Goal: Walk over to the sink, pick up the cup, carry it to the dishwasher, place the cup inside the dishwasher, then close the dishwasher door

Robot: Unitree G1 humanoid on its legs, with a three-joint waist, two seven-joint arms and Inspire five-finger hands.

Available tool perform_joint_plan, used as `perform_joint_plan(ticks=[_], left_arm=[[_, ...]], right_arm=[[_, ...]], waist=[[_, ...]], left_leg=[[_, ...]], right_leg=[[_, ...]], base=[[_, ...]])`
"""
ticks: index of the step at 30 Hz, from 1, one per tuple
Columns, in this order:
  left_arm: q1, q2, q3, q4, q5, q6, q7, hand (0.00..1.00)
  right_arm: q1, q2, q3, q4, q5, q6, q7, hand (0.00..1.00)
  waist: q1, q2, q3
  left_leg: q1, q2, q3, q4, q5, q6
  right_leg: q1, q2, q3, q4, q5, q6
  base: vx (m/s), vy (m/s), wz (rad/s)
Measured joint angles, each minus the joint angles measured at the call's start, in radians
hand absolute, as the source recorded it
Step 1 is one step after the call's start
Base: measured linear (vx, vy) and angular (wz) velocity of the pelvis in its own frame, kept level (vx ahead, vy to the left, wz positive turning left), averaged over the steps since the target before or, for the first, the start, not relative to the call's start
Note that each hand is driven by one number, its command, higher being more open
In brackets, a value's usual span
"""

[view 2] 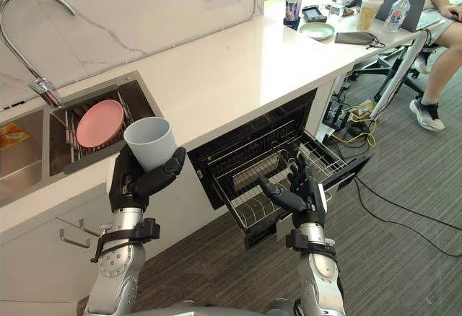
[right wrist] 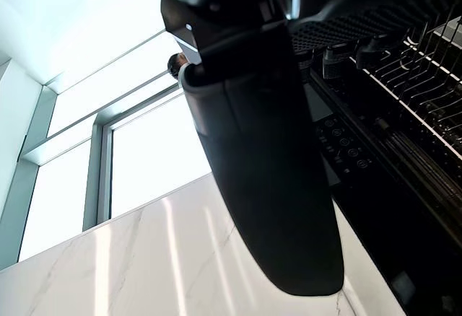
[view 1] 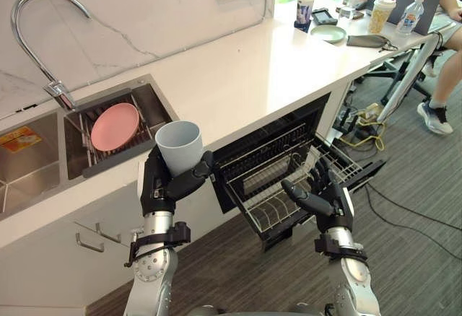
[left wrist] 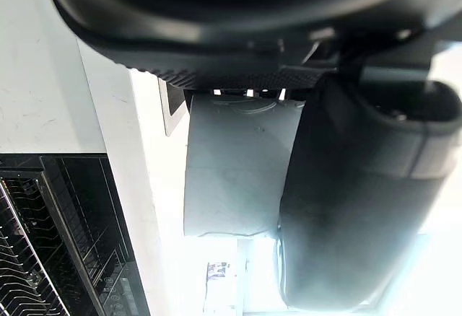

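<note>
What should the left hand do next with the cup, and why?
Probably carry the cup toward the robot's right and lower it over the pulled-out rack. The left hand has its fingers curled round the cup, upright, in front of the counter edge, left of the open dishwasher. The right hand hovers open above the rack, holding nothing.

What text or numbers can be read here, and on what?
Nothing can be read.
On the orange label in the sink basin: blurred.
On the paper cup: too small.
On the water bottle: too small.
On the dishwasher control panel: blurred.
On the grey cup: none.
</note>
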Motion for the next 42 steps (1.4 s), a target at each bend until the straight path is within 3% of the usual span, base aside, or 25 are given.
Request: perform_joint_plan(ticks=[2, 4, 6, 7, 9, 11, 12, 15, 18, 19, 21, 24, 27, 31, 38, 42], left_arm=[[-0.001, 0.0, -0.025, 0.004, 0.0, -0.002, -0.004, 0.0], [-0.008, -0.001, -0.056, 0.018, 0.0, -0.002, -0.011, 0.0], [-0.018, 0.002, -0.089, 0.038, 0.0, -0.003, -0.021, 0.0], [-0.019, -0.003, -0.105, 0.042, 0.0, -0.003, -0.036, 0.0], [-0.026, -0.006, -0.115, 0.045, -0.001, -0.003, -0.053, 0.0], [-0.042, -0.005, -0.125, 0.064, -0.001, -0.013, -0.063, 0.0], [-0.054, -0.01, -0.135, 0.081, -0.001, -0.015, -0.074, 0.0], [-0.109, 0.009, -0.159, 0.105, -0.004, -0.016, -0.09, 0.0], [-0.114, 0.019, -0.16, 0.104, -0.004, 0.0, -0.092, 0.0], [-0.114, 0.02, -0.16, 0.103, -0.004, 0.008, -0.092, 0.0], [-0.113, 0.028, -0.159, 0.1, -0.003, 0.022, -0.088, 0.0], [-0.11, 0.06, -0.112, 0.074, -0.014, 0.027, -0.057, 0.0], [-0.132, 0.059, -0.08, 0.069, -0.054, 0.023, -0.005, 0.0], [-0.193, -0.01, -0.097, 0.078, -0.042, -0.011, 0.119, 0.0], [-0.285, -0.038, -0.115, 0.151, 0.087, -0.043, 0.296, 0.0], [-0.328, -0.041, -0.114, 0.214, 0.174, -0.044, 0.402, 0.0]], right_arm=[[0.0, 0.0, -0.001, -0.025, 0.0, -0.009, -0.003, 1.0], [0.0, -0.001, -0.015, -0.044, 0.001, -0.023, -0.011, 1.0], [-0.002, 0.001, -0.036, -0.052, 0.002, -0.033, -0.017, 1.0], [-0.001, -0.007, -0.048, -0.052, 0.002, -0.045, -0.019, 1.0], [0.0, -0.022, -0.051, -0.052, 0.001, -0.054, -0.022, 1.0], [0.0, -0.03, -0.057, -0.051, 0.002, -0.059, -0.024, 1.0], [0.0, -0.05, -0.064, -0.048, 0.003, -0.062, -0.025, 1.0], [-0.001, -0.042, -0.084, -0.045, 0.023, -0.064, -0.026, 1.0], [-0.007, -0.011, -0.082, -0.04, 0.043, -0.063, -0.049, 1.0], [-0.009, -0.003, -0.08, -0.037, 0.045, -0.063, -0.06, 1.0], [-0.018, 0.031, -0.072, -0.019, 0.08, -0.061, -0.063, 1.0], [-0.02, 0.063, -0.03, -0.025, 0.076, -0.057, -0.046, 1.0], [-0.021, 0.063, -0.033, -0.035, 0.081, -0.041, -0.02, 1.0], [-0.028, 0.045, -0.034, -0.035, 0.092, -0.037, -0.008, 1.0], [-0.05, -0.004, -0.005, -0.122, 0.17, -0.019, 0.061, 1.0], [-0.126, -0.025, -0.002, -0.134, 0.27, 0.033, 0.129, 1.0]], waist=[[0.002, 0.0, 0.002], [-0.006, -0.025, 0.022], [-0.013, -0.031, 0.029], [-0.02, -0.031, 0.029], [-0.025, -0.033, 0.03], [-0.04, -0.029, 0.027], [-0.046, -0.012, 0.015], [-0.059, -0.028, 0.011], [-0.04, -0.042, 0.013], [-0.036, -0.042, 0.012], [-0.033, -0.039, 0.009], [-0.029, -0.051, -0.001], [-0.038, -0.064, -0.008], [-0.039, -0.064, -0.011], [-0.042, -0.066, -0.017], [-0.043, -0.07, -0.019]], left_leg=[[0.007, 0.002, 0.002, -0.01, 0.01, 0.006], [-0.006, -0.015, -0.012, 0.016, 0.039, -0.011], [-0.036, 0.021, 0.008, 0.039, 0.011, -0.024], [-0.067, 0.081, 0.008, 0.042, 0.019, -0.046], [-0.079, 0.134, 0.007, 0.03, 0.036, -0.059], [-0.07, 0.159, 0.004, 0.029, 0.122, -0.028], [-0.063, 0.155, -0.016, 0.041, 0.194, -0.037], [-0.065, 0.086, -0.036, 0.046, 0.06, -0.126], [-0.096, 0.047, -0.054, 0.149, -0.041, -0.112], [-0.094, 0.046, -0.052, 0.165, -0.063, -0.107], [-0.072, 0.052, -0.023, 0.163, -0.087, -0.088], [-0.05, 0.086, 0.058, 0.141, -0.087, -0.085], [-0.056, 0.095, 0.063, 0.14, -0.087, -0.088], [-0.028, 0.133, 0.056, 0.066, -0.047, -0.131], [0.05, 0.155, 0.081, -0.069, 0.035, -0.163], [0.098, 0.15, 0.106, -0.118, 0.061, -0.166]], right_leg=[[0.018, -0.002, -0.012, -0.01, 0.0, 0.0], [0.047, -0.035, -0.039, -0.022, 0.0, -0.001], [0.061, -0.064, -0.054, -0.017, 0.004, 0.005], [0.059, -0.087, -0.052, -0.007, 0.002, 0.008], [0.04, -0.128, -0.018, 0.023, -0.003, 0.026], [0.012, -0.175, 0.032, 0.077, -0.015, 0.064], [-0.017, -0.189, 0.065, 0.111, -0.02, 0.097], [-0.052, -0.233, 0.161, 0.103, -0.003, 0.139], [-0.02, -0.254, 0.19, 0.024, 0.056, 0.157], [-0.007, -0.253, 0.193, 0.015, 0.069, 0.147], [-0.026, -0.25, 0.201, 0.023, 0.138, 0.058], [-0.061, -0.189, 0.191, -0.051, 0.201, 0.054], [-0.042, -0.159, 0.189, -0.163, 0.24, 0.085], [0.008, -0.099, 0.159, -0.254, 0.267, 0.129], [0.027, -0.048, 0.165, -0.291, 0.28, 0.109], [0.036, -0.044, 0.187, -0.293, 0.285, 0.104]], base=[[-0.06, -0.014, 0.2], [-0.09, -0.004, 0.42], [-0.09, 0.033, 0.25], [-0.05, 0.08, -0.01], [0.01, 0.24, -0.29], [0.05, 0.341, -0.43], [0.04, 0.293, -0.35], [0.04, 0.409, -0.06], [0.01, 0.359, -0.02], [0.01, 0.281, -0.33], [0.01, 0.283, -0.47], [0.03, 0.137, -0.81], [0.04, -0.007, -0.44], [0.03, -0.138, -0.01], [0.01, -0.106, -0.1], [-0.02, -0.022, -0.14]])
